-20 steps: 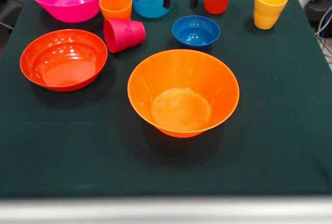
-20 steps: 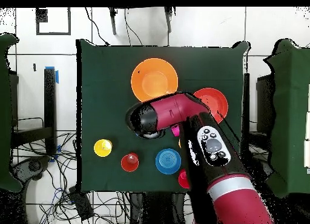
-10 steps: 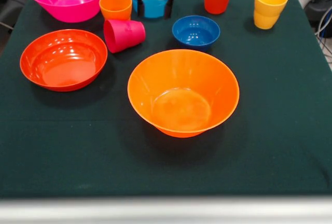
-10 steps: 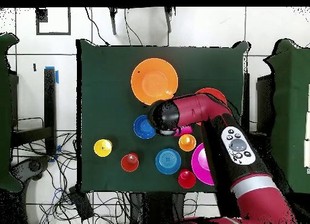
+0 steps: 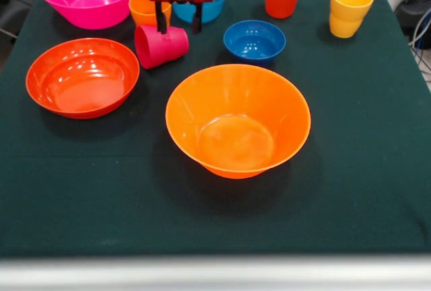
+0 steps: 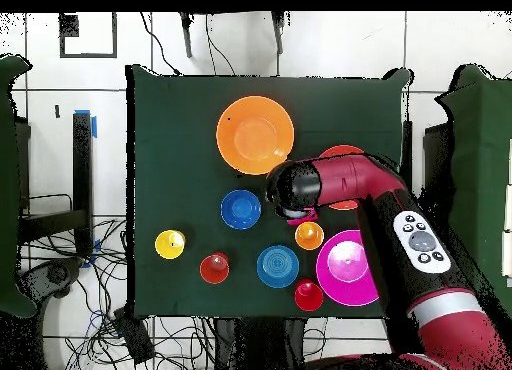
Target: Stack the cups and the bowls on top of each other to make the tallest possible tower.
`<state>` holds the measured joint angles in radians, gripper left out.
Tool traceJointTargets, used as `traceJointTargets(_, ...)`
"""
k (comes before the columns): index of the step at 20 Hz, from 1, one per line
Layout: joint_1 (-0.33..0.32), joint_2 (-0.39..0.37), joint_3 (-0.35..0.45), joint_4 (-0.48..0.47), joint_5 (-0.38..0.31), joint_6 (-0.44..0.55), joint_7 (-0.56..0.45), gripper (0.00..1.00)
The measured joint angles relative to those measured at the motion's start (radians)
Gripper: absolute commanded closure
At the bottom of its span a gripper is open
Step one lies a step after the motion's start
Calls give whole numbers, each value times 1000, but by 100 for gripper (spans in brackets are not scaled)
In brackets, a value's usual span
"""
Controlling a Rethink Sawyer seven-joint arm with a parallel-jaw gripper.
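With fingers spread over the tipped pink cup [image 5: 161, 44] just below the gripper [image 5: 179, 25], seemingly lining up a first pick; next, descend and clamp its sides.

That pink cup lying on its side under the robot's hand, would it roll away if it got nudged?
Probably. The pink cup lies on its round side, so a nudge could roll it, likely in a curve since it tapers. It looks like thin glossy plastic, so likely light and a bit slippery. The hand hangs open over it, and the cloth may slow it.
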<state>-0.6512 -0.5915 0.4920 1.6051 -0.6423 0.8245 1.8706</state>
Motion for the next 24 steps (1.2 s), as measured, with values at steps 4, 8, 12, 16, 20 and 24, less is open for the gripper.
traceJointTargets(4, -33, 0, 28, -15, -1, 7, -57, 0)
traceJointTargets(8, -51, 0, 40, -32, -3, 22, -102, 0)
traceJointTargets(12, -73, 1, 58, -60, -3, 52, -157, 0)
traceJointTargets(16, -106, 3, 90, -69, 0, 78, -200, 0)
traceJointTargets(20, -148, 21, 123, -70, 11, 91, -245, 0)
traceJointTargets(24, -216, 83, 171, -70, 32, 102, -317, 0)
